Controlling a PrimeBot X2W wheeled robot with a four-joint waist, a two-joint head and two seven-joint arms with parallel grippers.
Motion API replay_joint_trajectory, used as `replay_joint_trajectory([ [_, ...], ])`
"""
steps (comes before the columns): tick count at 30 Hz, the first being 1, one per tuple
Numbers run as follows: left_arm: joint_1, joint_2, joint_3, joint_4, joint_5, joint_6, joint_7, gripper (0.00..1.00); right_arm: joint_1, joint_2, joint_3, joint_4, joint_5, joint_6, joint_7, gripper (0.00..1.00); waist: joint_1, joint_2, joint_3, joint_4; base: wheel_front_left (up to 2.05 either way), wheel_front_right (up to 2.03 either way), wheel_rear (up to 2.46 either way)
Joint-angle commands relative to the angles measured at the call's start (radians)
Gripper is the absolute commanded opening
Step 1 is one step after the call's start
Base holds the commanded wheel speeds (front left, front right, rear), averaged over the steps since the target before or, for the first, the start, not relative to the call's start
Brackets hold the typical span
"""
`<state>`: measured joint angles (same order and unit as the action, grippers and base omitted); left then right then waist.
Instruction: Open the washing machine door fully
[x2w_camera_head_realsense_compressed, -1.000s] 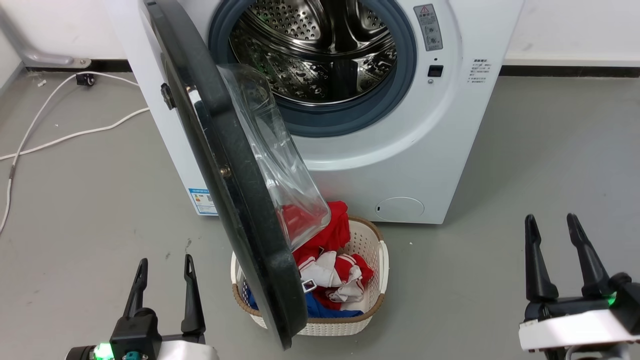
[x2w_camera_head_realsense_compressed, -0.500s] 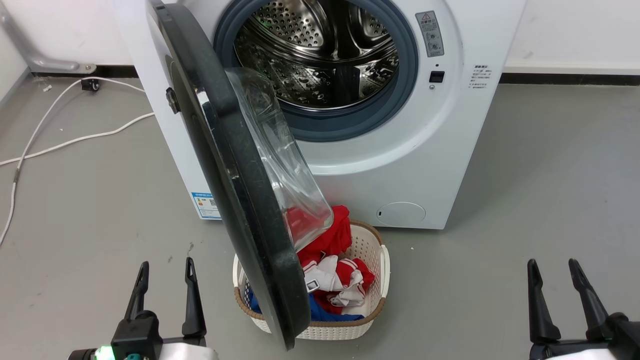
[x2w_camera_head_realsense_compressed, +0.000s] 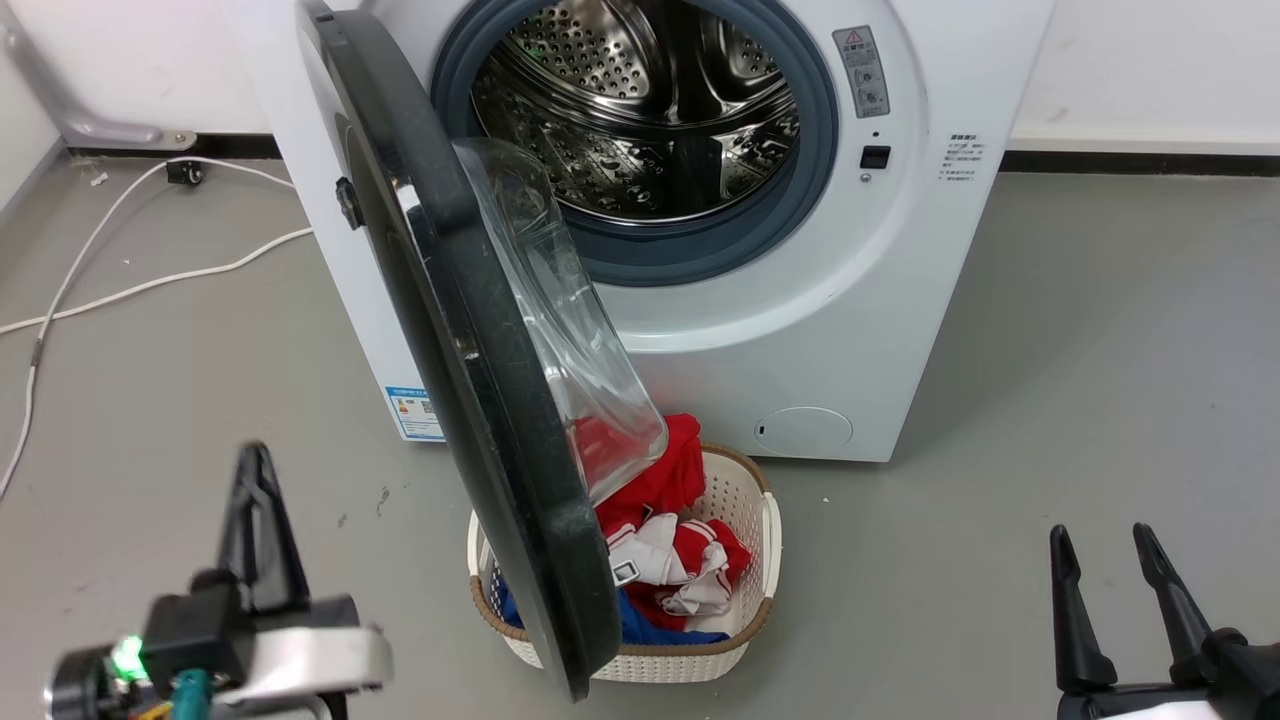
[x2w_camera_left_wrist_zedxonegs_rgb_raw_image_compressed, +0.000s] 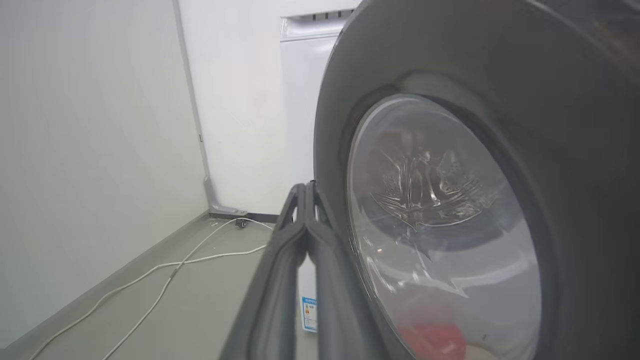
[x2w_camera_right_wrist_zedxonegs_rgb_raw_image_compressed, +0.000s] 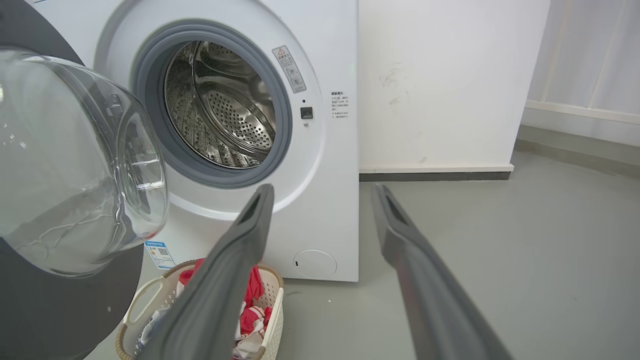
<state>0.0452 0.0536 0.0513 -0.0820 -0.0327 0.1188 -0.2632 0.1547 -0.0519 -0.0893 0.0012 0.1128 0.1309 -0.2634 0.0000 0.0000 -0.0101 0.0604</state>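
Observation:
The washing machine (x2w_camera_head_realsense_compressed: 850, 300) stands against the wall with its steel drum exposed. The washing machine door (x2w_camera_head_realsense_compressed: 480, 380), a black disc with a clear glass bowl (x2w_camera_head_realsense_compressed: 560, 330), hangs about half open from the hinge on the left, edge-on to me. My left gripper (x2w_camera_head_realsense_compressed: 255, 520) is shut on nothing, pointing forward, low and left of the door's outer face. In the left wrist view its fingers (x2w_camera_left_wrist_zedxonegs_rgb_raw_image_compressed: 305, 225) lie together beside the door (x2w_camera_left_wrist_zedxonegs_rgb_raw_image_compressed: 450, 225); whether they touch it is unclear. My right gripper (x2w_camera_head_realsense_compressed: 1100, 545) stands open at lower right, away from the machine (x2w_camera_right_wrist_zedxonegs_rgb_raw_image_compressed: 325, 200).
A white laundry basket (x2w_camera_head_realsense_compressed: 765, 530) of red, white and blue clothes sits on the floor under the door's lower edge, in front of the machine. A white cable (x2w_camera_head_realsense_compressed: 150, 275) runs over the grey floor at left. Walls close in behind and at far left.
My left gripper has risen and shifted left, and its fingers have come together. The right gripper sank lower in the head view. The door stands at the same angle.

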Motion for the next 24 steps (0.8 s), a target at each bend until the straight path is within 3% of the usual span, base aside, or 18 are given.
replay_joint_trajectory([
  [1,-0.013,0.005,0.004,-0.014,0.006,0.005,-0.003,0.00,0.004,0.003,-0.001,-0.002,-0.006,0.000,-0.002,1.00,0.0000,0.0000,0.000,0.000,0.00,0.00,0.00],
  [10,-0.107,0.019,-0.036,-0.246,0.045,-0.018,-0.002,0.00,-0.001,0.003,0.002,-0.012,-0.010,0.000,-0.002,1.00,0.0000,0.0000,0.000,-0.005,0.00,0.00,0.00],
  [17,-0.164,0.014,-0.199,-0.348,0.084,-0.064,-0.002,0.00,0.002,0.003,0.007,-0.020,-0.015,0.000,-0.002,1.00,0.0000,0.0000,0.002,-0.011,0.00,0.00,0.00],
  [24,-0.190,0.008,-0.389,-0.345,0.085,-0.121,-0.002,0.00,0.003,0.003,0.012,-0.026,-0.024,0.000,-0.002,1.00,0.0000,0.0000,0.007,-0.010,0.00,0.00,0.00],
])
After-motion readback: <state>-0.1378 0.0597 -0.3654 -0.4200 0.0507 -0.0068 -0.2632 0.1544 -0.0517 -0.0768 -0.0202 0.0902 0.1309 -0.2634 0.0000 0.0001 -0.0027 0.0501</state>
